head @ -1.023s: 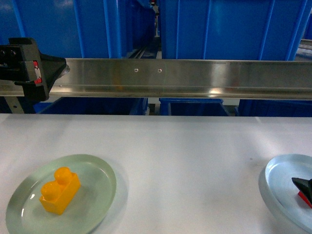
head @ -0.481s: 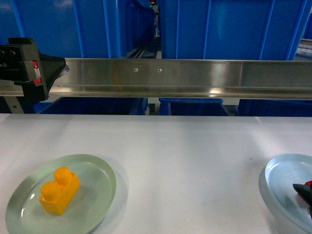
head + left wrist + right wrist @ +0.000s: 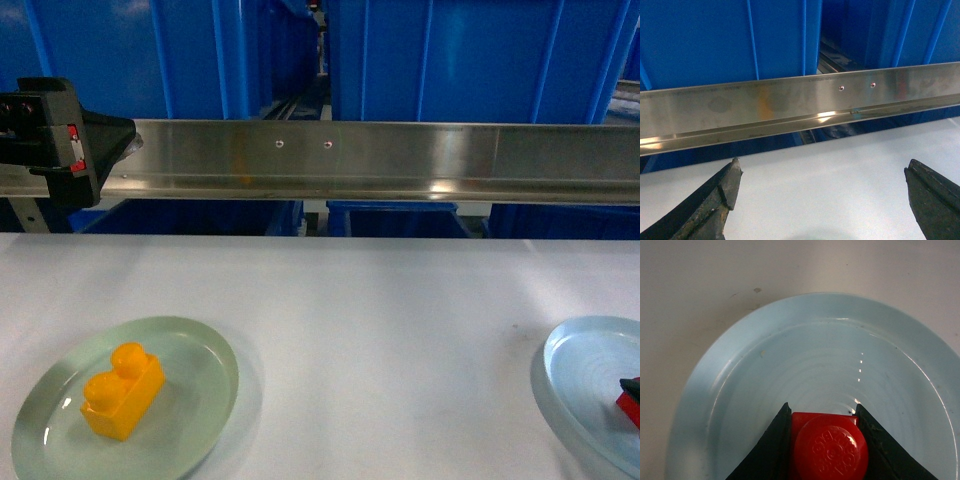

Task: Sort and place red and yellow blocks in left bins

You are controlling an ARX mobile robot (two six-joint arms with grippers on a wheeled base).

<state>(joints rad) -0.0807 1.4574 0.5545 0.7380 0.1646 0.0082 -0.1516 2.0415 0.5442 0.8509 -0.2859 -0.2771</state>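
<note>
The orange-yellow block (image 3: 122, 390) lies on a green plate (image 3: 195, 345) at the table's front left. My right gripper (image 3: 822, 406) is shut on the red block (image 3: 830, 447) over the middle of a pale-blue plate (image 3: 765, 370); whether the block is lifted off it does not show. In the head view only a sliver of that red block (image 3: 631, 406) shows at the right edge. My left gripper (image 3: 822, 172) stands open over bare white table, with nothing between its fingers. Large blue bins (image 3: 110, 60) rise behind a steel rail (image 3: 380, 160).
The steel rail (image 3: 790, 107) runs across the table's far edge, with my left gripper in front of its left end. More blue crates (image 3: 470, 60) stand behind and under it. White table (image 3: 390, 340) lies between the two plates.
The right gripper and the red block have slid towards the right edge of the head view, so less of them shows. The yellow block and both plates have not moved.
</note>
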